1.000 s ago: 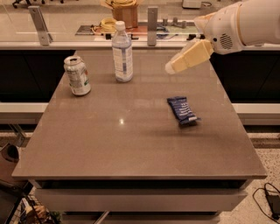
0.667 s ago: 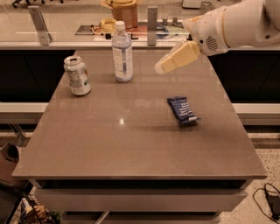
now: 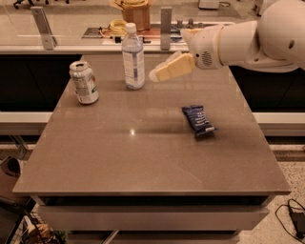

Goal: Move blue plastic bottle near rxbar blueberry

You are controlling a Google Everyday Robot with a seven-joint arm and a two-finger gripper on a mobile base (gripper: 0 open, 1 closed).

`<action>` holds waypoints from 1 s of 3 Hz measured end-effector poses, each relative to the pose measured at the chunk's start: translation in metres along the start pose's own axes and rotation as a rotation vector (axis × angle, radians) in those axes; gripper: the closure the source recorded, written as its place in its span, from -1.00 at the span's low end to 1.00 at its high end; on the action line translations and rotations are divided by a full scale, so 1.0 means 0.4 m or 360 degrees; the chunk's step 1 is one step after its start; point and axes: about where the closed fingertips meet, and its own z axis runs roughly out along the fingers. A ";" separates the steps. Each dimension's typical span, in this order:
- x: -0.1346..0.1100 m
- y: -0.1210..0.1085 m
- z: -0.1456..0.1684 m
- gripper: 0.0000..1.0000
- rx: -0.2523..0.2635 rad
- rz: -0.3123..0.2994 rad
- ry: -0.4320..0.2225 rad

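Observation:
The blue plastic bottle [image 3: 133, 57] stands upright near the far edge of the table, clear with a white cap and pale label. The rxbar blueberry [image 3: 198, 120], a flat dark blue wrapper, lies on the right half of the table. My gripper [image 3: 158, 74] comes in from the upper right on a white arm. Its cream fingers point left and are well above the table, higher than the bottle's label and nearer me than the bottle, holding nothing.
A dented silver-green can [image 3: 84, 82] stands left of the bottle. The brown table [image 3: 143, 162] has its front edge near me. Behind it runs a counter with metal posts [image 3: 166, 21] and a brown container [image 3: 138, 12].
The gripper has moved left over the table, from above the right part toward the bottle. The bottle, can and bar have not moved.

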 end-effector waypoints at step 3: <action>0.008 -0.089 0.193 -1.00 0.0023 -0.0003 -0.0242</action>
